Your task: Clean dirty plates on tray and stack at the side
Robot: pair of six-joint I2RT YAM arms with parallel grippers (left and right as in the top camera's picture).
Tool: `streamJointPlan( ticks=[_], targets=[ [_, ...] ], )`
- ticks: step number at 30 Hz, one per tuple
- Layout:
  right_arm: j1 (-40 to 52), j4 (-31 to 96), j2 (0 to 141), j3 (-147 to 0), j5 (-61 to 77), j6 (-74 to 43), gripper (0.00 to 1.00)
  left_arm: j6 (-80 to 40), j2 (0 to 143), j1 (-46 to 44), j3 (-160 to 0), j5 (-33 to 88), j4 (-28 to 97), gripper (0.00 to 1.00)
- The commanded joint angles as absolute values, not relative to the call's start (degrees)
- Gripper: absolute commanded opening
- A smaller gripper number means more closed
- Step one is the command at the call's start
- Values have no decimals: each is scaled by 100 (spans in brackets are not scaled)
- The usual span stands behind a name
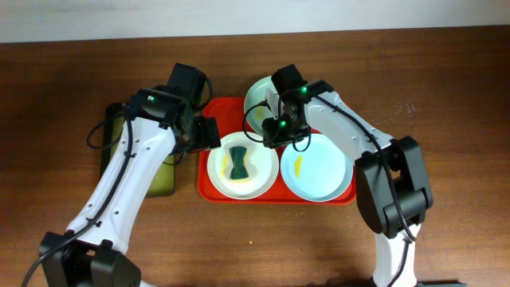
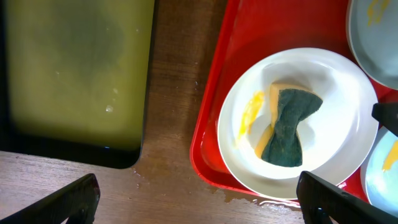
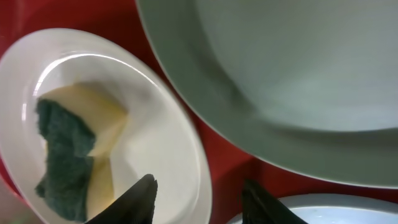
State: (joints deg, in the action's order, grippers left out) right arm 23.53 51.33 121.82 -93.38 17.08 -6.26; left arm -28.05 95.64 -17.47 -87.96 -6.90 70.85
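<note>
Hovering open and empty, left gripper (image 1: 205, 134) is sitting just left of the white plate (image 1: 217, 177) on the tray (image 1: 319, 198). Right gripper (image 1: 272, 134), likewise open and empty, is over its far rim. I am judging the right gripper nearer the sponge (image 1: 238, 162), lying near-to-far.

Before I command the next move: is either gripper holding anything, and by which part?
Nothing is held: the left gripper and right gripper are both open; the sponge lies in the white plate.
</note>
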Motion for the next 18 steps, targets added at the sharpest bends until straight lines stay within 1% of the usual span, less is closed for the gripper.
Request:
streamJointPlan(
  ticks=[1, 5, 8, 10, 12, 13, 14, 15, 16, 17, 18],
  targets=[
    [2405, 4978, 12328, -9072, 1605, -644, 45, -2716, 9579, -1708, -8799, -687, 7078, 99],
    [2403, 4816, 12328, -8875, 1603, -642, 45, -2716, 9579, -1708, -8799, -685, 7076, 99],
    [2403, 4797, 12328, -8875, 1601, -642, 41, -2716, 9579, -1708, -8799, -685, 7076, 99],
    [2403, 4799, 12328, -8868, 1601, -644, 35, -2716, 9579, -1708, -8799, -679, 7078, 99],
    [2403, 4838, 12328, -8866, 1601, -652, 21, -2709, 9588, -1710, -8799, -545, 7076, 100],
    [2403, 4858, 12328, -8866, 1601, -698, 14, -2709, 9598, -1712, -8799, -469, 7076, 90],
    [2403, 4871, 12328, -8866, 1599, -801, 10, -2709, 9612, -1715, -8799, -412, 7076, 84],
    [2403, 4869, 12328, -8866, 1601, -871, 7, -2707, 9651, -1715, -8794, -294, 7074, 72],
    [2403, 4869, 12328, -8866, 1601, -886, 8, -2707, 9697, -1715, -8774, -174, 7054, 65],
    [2403, 4873, 12328, -8866, 1599, -884, 9, -2633, 9747, -1715, -8731, -16, 7008, 61],
    [2403, 4880, 12328, -8866, 1599, -884, 9, -2397, 9821, -1715, -8648, 287, 6912, 61]
  ],
)
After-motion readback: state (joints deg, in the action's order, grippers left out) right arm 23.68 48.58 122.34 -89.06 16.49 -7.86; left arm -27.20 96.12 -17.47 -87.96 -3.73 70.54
